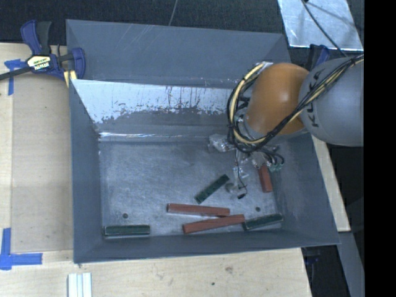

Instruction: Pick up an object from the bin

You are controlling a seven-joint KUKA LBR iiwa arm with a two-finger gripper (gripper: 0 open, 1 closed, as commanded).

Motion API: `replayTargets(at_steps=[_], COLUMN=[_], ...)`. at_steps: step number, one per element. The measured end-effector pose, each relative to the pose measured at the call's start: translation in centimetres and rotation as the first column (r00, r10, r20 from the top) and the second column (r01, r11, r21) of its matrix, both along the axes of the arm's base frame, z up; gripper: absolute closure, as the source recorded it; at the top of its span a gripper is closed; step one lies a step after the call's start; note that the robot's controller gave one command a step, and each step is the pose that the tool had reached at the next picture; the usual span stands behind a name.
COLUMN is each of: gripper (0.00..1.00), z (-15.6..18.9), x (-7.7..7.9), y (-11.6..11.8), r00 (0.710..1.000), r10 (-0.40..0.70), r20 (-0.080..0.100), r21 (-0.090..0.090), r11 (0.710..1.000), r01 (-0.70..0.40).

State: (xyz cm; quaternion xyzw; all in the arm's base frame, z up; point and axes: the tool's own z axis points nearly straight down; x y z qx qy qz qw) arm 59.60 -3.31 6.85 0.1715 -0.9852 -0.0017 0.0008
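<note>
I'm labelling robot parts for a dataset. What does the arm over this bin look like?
A thick, rounded grey arm ends in a glossy orange dome cover. Yellow and black cables loop around the dome. Below it is a small metallic gripper.

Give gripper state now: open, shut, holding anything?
Gripper: cannot be told; it sits between the dark green flat bar and the short reddish-brown bar.

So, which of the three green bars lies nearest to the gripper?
The tilted green bar in mid-bin, just left of the gripper. The left bar and right bar lie along the near wall.
</note>
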Motion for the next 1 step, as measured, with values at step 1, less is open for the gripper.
replayTargets(at_steps=[1], gripper=[0.00], z=[5.21], x=[-2.55], y=[0.77], r00=[1.000], r10=[0.015], r20=[0.000], r21=[-0.003], r11=[1.000], r01=[-0.015])
